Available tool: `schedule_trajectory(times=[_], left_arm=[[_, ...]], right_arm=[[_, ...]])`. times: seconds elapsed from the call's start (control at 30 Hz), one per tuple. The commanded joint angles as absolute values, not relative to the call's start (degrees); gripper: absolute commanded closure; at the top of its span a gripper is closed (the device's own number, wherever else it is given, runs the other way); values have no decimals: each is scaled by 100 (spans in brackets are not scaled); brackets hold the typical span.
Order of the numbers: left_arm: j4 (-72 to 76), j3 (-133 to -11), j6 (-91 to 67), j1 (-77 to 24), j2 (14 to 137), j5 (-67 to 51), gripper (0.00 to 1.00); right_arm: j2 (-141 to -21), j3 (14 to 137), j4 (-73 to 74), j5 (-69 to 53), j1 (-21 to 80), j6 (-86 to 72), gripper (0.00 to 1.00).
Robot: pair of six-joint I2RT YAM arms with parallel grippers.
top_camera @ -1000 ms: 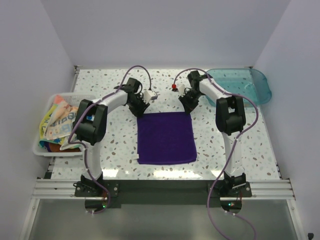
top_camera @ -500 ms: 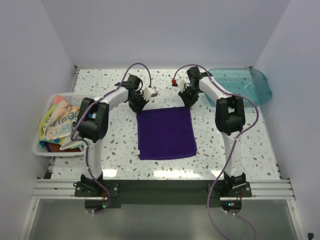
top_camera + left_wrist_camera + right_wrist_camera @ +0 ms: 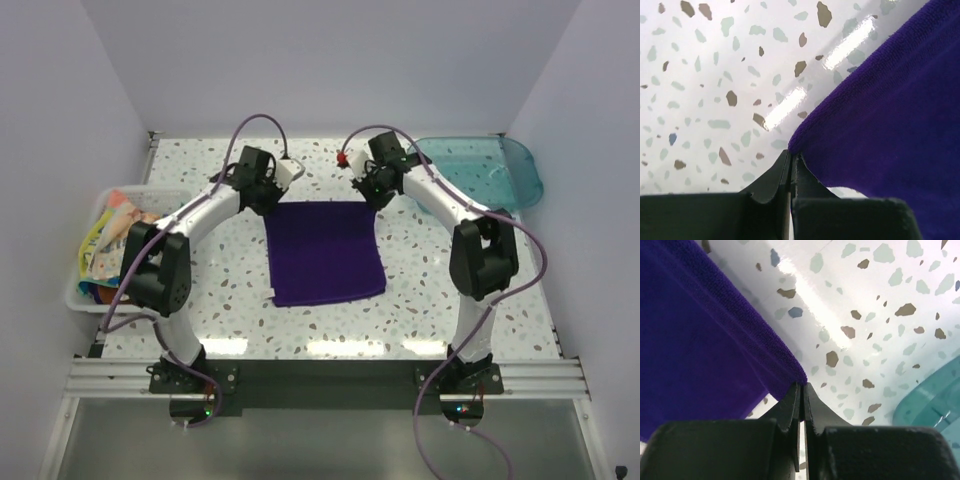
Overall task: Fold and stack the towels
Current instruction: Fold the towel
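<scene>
A deep purple towel (image 3: 325, 252) is spread on the speckled table, its far edge lifted between both arms. My left gripper (image 3: 268, 203) is shut on the towel's far left corner (image 3: 795, 146), pinched at the fingertips (image 3: 782, 167). On the far right corner (image 3: 797, 375) my right gripper (image 3: 374, 200) is shut as well, the cloth hanging down to the left of its fingers (image 3: 815, 405). More towels, with yellow, pink and printed cloth showing, lie crumpled in a white basket (image 3: 95, 215) at the left.
A clear teal tub (image 3: 490, 170) stands at the back right corner, close to the right arm's elbow; its rim shows in the right wrist view (image 3: 927, 405). The white basket sits at the table's left edge. White walls enclose the table on three sides.
The left gripper has closed on the towel's far left corner. Both grippers moved toward the back of the table, dragging the purple towel away from the near edge.
</scene>
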State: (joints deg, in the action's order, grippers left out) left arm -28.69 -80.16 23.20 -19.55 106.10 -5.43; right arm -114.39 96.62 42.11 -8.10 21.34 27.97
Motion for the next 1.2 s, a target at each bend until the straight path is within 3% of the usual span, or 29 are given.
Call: schedule_trajectory(times=[0.0,0.2,0.4,0.8,1.17], left_arm=[[-2549,-7403,1706,-2109,9828,394,100],[-2636,-6479,731,-2645,9097,1247,100],[-3041,-5723,-377,-2812,8509,1239,100],[-3050,-4774,-1810,-2848,7664,-183,100],[-3015,-4430,-2347,-2848,7611,-211,100]], right_arm=[[-10776,9159,3920,-62,2302,2453,100],[-10170,8281,3965,588,2426,1497,100],[-9380,7226,3718,554,2426,590,100],[-8482,5801,3358,141,2461,44,100],[-8262,5458,3217,-228,2487,44,100]])
